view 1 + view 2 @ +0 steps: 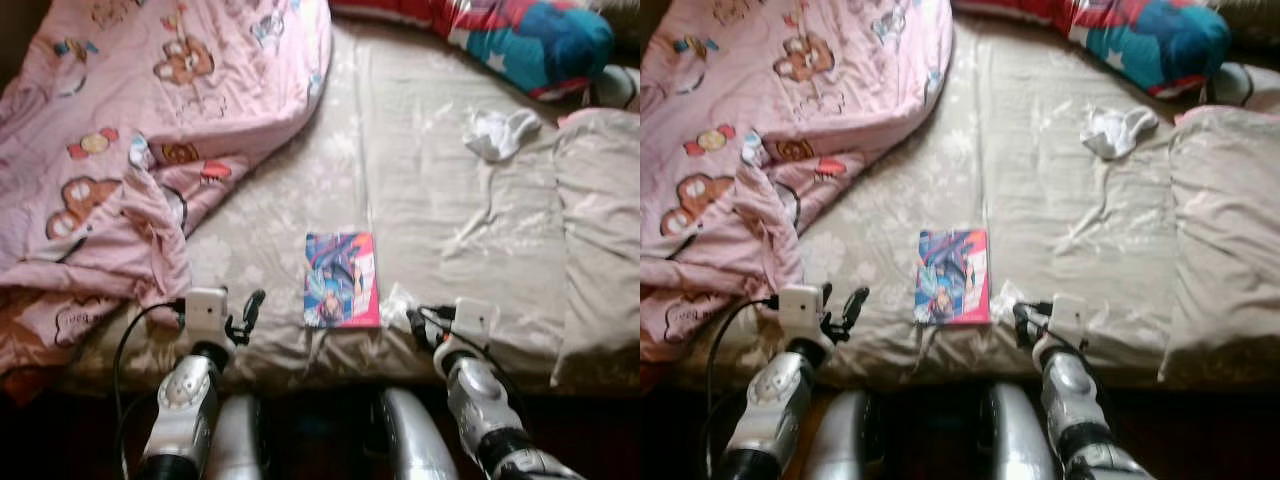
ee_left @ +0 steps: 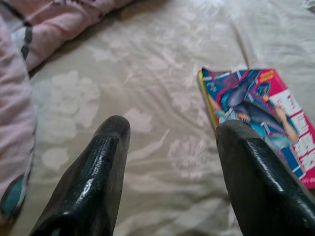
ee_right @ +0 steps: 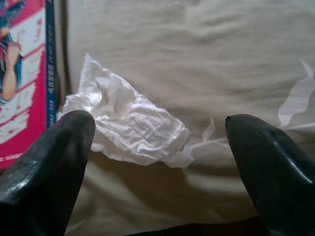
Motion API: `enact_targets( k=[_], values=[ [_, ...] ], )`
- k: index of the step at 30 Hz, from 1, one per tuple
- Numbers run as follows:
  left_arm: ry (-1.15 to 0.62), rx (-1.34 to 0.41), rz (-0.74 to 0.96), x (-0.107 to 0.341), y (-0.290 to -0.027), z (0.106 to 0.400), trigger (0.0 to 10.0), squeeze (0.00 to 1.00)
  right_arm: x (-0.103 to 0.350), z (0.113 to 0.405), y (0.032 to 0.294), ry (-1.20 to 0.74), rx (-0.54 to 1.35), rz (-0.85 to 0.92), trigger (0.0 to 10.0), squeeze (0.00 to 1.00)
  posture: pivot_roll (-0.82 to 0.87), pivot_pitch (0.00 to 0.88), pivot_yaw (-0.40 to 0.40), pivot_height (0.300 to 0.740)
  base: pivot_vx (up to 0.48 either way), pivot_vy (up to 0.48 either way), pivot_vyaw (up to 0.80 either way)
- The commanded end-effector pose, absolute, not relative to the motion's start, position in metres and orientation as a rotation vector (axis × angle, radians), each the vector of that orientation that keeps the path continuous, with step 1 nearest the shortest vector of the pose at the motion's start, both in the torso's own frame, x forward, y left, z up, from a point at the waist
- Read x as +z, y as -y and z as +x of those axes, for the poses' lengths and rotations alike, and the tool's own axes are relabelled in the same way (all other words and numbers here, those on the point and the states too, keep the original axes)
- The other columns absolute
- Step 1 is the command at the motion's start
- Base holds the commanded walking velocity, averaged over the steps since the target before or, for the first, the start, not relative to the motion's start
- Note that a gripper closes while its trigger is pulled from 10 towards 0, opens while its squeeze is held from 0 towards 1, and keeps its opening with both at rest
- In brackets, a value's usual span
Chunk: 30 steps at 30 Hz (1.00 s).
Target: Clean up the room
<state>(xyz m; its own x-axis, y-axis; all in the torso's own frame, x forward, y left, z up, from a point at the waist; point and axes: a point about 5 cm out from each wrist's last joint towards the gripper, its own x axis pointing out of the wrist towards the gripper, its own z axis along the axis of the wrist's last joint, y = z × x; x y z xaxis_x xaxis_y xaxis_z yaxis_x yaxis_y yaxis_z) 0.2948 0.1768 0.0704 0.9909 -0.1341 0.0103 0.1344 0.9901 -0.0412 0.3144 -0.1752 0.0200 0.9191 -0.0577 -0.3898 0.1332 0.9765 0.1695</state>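
A colourful comic book (image 1: 341, 278) lies flat on the beige bed sheet (image 1: 430, 200) near the front edge. A crumpled white tissue (image 3: 128, 123) lies just right of the book, also seen as the tissue (image 1: 397, 303). My right gripper (image 3: 162, 125) is open, low over the sheet, with the tissue just ahead between its fingers and not touching them. My left gripper (image 2: 174, 132) is open over bare sheet, with the book (image 2: 261, 113) ahead beside one finger. In the left eye view the left gripper (image 1: 245, 315) sits left of the book and the right gripper (image 1: 415, 325) right of it.
A rumpled pink cartoon blanket (image 1: 150, 110) covers the bed's left side. A small white cloth (image 1: 500, 132) lies at the far right. A red and blue pillow (image 1: 530, 35) lies at the back, and a beige pillow (image 1: 600, 220) along the right edge.
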Motion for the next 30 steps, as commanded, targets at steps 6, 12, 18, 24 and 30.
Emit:
enact_targets(
  k=[6, 12, 18, 24, 30],
  values=[
    [-0.010, -0.138, -0.038, 0.072, -0.180, 0.282, 10.0, 0.00, 0.019, 0.316, 0.179, -0.423, -0.124, 0.217, 10.0, 1.00, 0.09, 0.497, 0.020, 0.625, 0.000, 0.000, 0.00],
    [-0.002, -0.138, -0.027, 0.082, -0.181, 0.278, 10.0, 0.00, 0.024, 0.320, 0.179, -0.407, -0.121, 0.236, 10.0, 0.00, 0.10, 0.531, 0.029, 0.625, 0.000, 0.000, 0.00],
    [-0.015, -0.139, -0.019, 0.084, -0.183, 0.274, 10.0, 0.00, 0.028, 0.324, 0.179, -0.391, -0.143, 0.259, 10.0, 0.00, 0.10, 0.551, 0.034, 0.625, 0.000, 0.000, 0.00],
    [-0.022, -0.137, -0.014, 0.085, -0.181, 0.272, 10.0, 0.00, 0.025, 0.322, 0.180, -0.399, -0.154, 0.293, 0.5, 0.00, 0.11, 0.556, 0.038, 0.625, 0.000, 0.000, 0.00],
    [-0.032, -0.135, -0.007, 0.087, -0.182, 0.271, 10.0, 0.00, 0.021, 0.318, 0.177, -0.409, -0.152, 0.307, 0.0, 0.00, 0.11, 0.561, 0.042, 0.625, 0.000, 0.000, 0.00]
  ],
)
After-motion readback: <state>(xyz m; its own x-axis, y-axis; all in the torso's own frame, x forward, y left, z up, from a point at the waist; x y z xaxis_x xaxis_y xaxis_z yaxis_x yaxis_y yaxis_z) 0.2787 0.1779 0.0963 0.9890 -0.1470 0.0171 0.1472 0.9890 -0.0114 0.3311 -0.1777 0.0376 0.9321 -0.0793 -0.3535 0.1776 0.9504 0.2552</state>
